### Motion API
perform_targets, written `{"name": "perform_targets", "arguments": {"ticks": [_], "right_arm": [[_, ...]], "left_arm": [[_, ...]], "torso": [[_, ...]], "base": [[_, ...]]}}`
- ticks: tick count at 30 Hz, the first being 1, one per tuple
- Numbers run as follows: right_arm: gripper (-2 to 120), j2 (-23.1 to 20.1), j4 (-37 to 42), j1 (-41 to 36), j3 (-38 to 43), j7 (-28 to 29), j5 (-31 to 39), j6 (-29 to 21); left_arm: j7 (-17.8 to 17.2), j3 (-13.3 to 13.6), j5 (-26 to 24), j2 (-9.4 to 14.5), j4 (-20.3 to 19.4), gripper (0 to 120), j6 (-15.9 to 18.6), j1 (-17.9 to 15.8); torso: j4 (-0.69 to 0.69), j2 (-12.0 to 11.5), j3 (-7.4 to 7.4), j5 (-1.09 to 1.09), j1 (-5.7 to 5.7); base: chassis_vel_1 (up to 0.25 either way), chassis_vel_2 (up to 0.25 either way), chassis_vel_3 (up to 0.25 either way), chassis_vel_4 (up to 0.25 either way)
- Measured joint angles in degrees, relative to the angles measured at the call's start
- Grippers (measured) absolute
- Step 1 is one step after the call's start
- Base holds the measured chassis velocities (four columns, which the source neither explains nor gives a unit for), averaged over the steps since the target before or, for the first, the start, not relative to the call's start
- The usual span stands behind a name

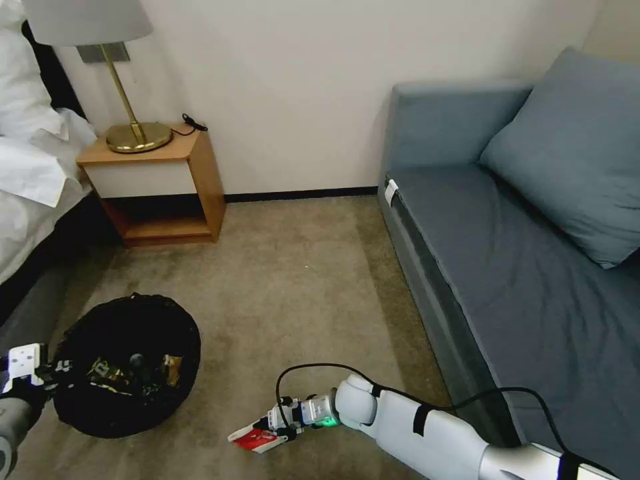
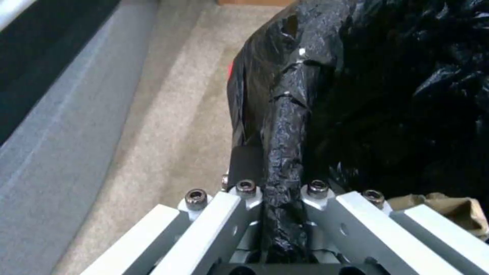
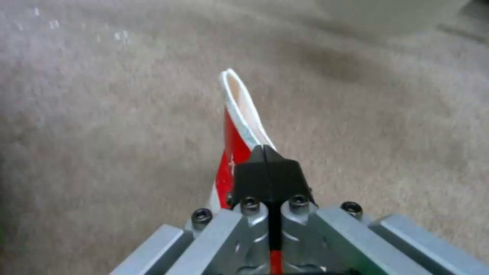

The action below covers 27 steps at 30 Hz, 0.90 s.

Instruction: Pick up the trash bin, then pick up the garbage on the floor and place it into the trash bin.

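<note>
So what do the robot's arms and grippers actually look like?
The right arm is smooth white tubing with rounded joints, black straps and a looping black cable. The right gripper has black pads on grey metal links with dark bolts. The left gripper is built alike.

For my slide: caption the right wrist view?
Right end effector shut on the red-and-white carton above the carpet.
</note>
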Motion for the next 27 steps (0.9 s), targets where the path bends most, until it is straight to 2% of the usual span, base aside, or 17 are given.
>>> {"name": "perform_targets", "arguments": {"ticks": [10,14,20,23,24,27], "right_arm": [[0,-3.93,6.79,0.08,2.18,1.30,3.86,-1.14],[0,-8.12,12.61,-1.05,6.41,4.88,8.06,-1.78],[0,-11.53,19.22,-1.34,11.92,6.34,12.95,-3.36],[0,-12.85,24.62,0.18,15.16,7.65,17.33,-5.30],[0,-12.93,28.29,2.14,16.35,9.28,20.99,-7.58],[0,-12.20,30.91,4.43,16.20,10.91,23.97,-10.28]], "left_arm": [[-0.05,-0.13,-0.05,-0.23,-0.16,3,0.00,0.08],[-0.06,-0.33,-0.16,0.24,0.38,3,0.00,0.00],[-0.05,0.06,-0.21,0.48,0.55,3,0.00,-0.33],[-0.05,0.58,-0.21,0.47,0.54,3,0.00,-0.58],[-0.05,0.89,-0.19,0.26,0.32,3,0.00,-0.50],[-0.06,1.16,-0.15,-0.01,0.00,3,0.00,-0.37]], "torso": [[0.01,0.00,0.00,0.00,0.00],[0.01,0.00,0.00,0.00,0.00],[0.00,0.00,0.01,0.00,0.00],[0.00,0.00,0.01,0.00,0.00],[0.00,0.00,0.01,0.00,0.00],[0.00,0.00,0.01,0.00,0.00]], "base": [[0.000,0.000,0.000,0.000],[0.000,0.000,0.000,0.000],[0.000,0.000,0.000,0.000],[0.000,0.000,0.000,0.000],[0.000,0.000,0.000,0.000],[0.000,0.000,0.000,0.000]]}}
